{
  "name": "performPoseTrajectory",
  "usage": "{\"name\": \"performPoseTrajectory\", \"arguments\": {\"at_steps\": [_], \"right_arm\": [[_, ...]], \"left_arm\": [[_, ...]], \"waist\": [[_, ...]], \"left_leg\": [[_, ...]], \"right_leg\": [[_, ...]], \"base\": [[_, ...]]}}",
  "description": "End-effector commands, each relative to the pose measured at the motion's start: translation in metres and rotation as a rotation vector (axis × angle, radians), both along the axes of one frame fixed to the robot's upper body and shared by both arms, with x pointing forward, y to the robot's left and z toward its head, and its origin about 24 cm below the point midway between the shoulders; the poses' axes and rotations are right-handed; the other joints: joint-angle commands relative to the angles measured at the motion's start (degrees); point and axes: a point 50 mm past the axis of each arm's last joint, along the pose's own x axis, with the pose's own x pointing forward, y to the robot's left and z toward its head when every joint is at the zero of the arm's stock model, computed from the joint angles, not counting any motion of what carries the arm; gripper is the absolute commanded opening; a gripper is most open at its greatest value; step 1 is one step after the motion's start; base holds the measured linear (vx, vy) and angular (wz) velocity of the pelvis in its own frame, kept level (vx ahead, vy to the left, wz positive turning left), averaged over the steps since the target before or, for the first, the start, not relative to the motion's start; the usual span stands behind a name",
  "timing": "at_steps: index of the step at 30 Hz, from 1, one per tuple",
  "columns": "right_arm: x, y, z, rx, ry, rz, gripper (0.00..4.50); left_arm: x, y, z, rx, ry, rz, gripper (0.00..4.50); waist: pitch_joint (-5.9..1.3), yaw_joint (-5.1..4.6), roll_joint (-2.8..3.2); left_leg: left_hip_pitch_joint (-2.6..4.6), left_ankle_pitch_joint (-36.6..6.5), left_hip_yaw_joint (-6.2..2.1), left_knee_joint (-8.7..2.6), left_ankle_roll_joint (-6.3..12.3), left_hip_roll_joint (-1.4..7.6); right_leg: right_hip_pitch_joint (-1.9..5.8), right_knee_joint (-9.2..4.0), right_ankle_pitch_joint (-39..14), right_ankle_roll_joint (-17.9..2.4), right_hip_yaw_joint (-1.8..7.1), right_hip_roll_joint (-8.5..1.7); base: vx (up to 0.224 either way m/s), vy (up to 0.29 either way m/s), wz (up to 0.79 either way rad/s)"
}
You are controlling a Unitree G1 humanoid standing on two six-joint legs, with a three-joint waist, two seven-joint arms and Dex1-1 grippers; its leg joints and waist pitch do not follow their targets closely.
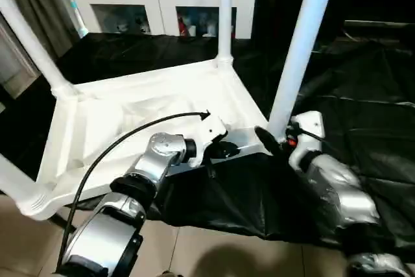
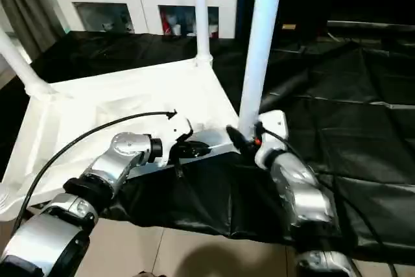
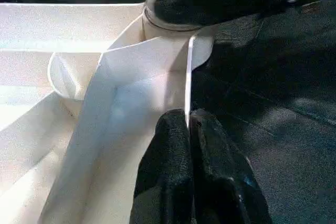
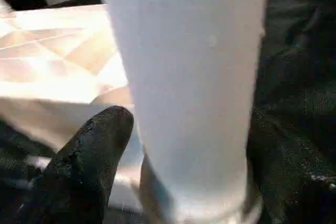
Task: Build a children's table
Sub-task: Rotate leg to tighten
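Children's table (image 1: 149, 105) lies upside down, unmarked; left hand (image 3: 188, 129) pinches its rim, right hand (image 4: 184, 171) seemingly spread around a cropped leg (image 1: 299, 50).

Both eye views look forward and down over the forearms, sharing the upturned table (image 1: 149, 105). Each wrist view sits very close: the left at the table's rim, the right against a leg (image 4: 189, 87).

a home room, it seems: beyond the upturned table, a white glass-door cabinet (image 1: 162, 6) holds small coloured things, a grey curtain (image 1: 39, 4) hangs beside it, and beige floor tiles (image 1: 214, 251) lie under it.
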Motion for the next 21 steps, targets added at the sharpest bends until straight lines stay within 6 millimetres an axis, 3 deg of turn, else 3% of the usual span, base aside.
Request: {"name": "performPoseTrajectory", "arguments": {"at_steps": [1, 6, 8, 10, 15, 16, 19, 21], "right_arm": [[-0.012, 0.016, -0.002, 0.025, 0.030, 0.205, 3.54], [-0.027, -0.025, 0.018, -0.029, 0.024, 0.301, 3.54], [-0.034, -0.040, 0.027, -0.034, 0.038, 0.326, 3.54], [-0.038, -0.046, 0.030, -0.034, 0.052, 0.337, 3.54], [-0.045, -0.049, 0.032, -0.033, 0.079, 0.371, 3.54], [-0.046, -0.049, 0.032, -0.031, 0.084, 0.379, 3.62], [-0.048, -0.034, 0.031, 0.002, 0.081, 0.420, 3.62], [-0.047, -0.024, 0.029, 0.016, 0.075, 0.435, 3.62]], "left_arm": [[0.011, -0.001, 0.015, -0.020, -0.068, 0.060, 0.00], [0.010, 0.001, 0.013, -0.027, -0.081, 0.067, 0.00], [0.009, 0.001, 0.015, -0.052, -0.100, 0.068, 0.00], [0.008, 0.000, 0.017, -0.093, -0.100, 0.065, 0.00], [0.005, -0.001, 0.023, -0.154, -0.104, 0.035, 0.00], [0.004, -0.002, 0.024, -0.161, -0.103, 0.030, 0.44], [-0.001, 0.003, 0.031, -0.179, -0.103, -0.006, 0.55], [-0.006, 0.012, 0.032, -0.151, -0.090, -0.025, 0.76]], "waist": [[-3.27, 0.29, -1.17], [-3.26, 0.55, -1.46], [-3.27, 0.34, -1.61], [-3.31, 0.39, -1.77], [-3.28, 0.57, -1.84], [-3.36, 0.66, -1.87], [-3.80, 0.96, -1.59], [-3.60, 1.00, -1.52]], "left_leg": [[1.04, -15.96, -0.94, -3.71, 3.68, 1.72], [0.61, -14.16, -0.87, -3.29, 5.47, 1.62], [0.11, -12.77, -1.03, -3.27, 6.10, 1.52], [0.27, -11.96, -0.92, -3.06, 6.54, 1.46], [0.25, -11.11, -0.85, -2.97, 7.27, 1.65], [0.31, -10.69, -0.88, -2.94, 7.36, 1.75], [0.03, -7.68, -0.98, -2.65, 8.64, 2.07], [-0.11, -6.90, -0.82, -2.44, 9.78, 1.99]], "right_leg": [[2.41, -4.81, -14.16, -10.29, 1.24, -2.50], [2.71, -4.77, -13.90, -10.36, 1.14, -2.52], [2.83, -4.64, -13.51, -10.24, 0.86, -2.52], [2.67, -4.72, -13.25, -10.48, 0.93, -2.45], [2.35, -4.63, -13.46, -11.32, 0.88, -2.45], [2.36, -4.48, -12.71, -11.49, 0.90, -2.49], [2.32, -3.46, -5.51, -13.74, 0.83, -2.46], [1.97, -3.24, -2.91, -14.55, 0.73, -2.33]], "base": [[0.000, 0.000, 0.00], [0.000, 0.000, 0.00], [0.000, 0.000, 0.00], [0.000, 0.000, 0.00], [0.000, 0.000, 0.00], [0.000, 0.000, 0.00], [0.000, 0.000, 0.00], [0.000, 0.000, 0.00]]}}
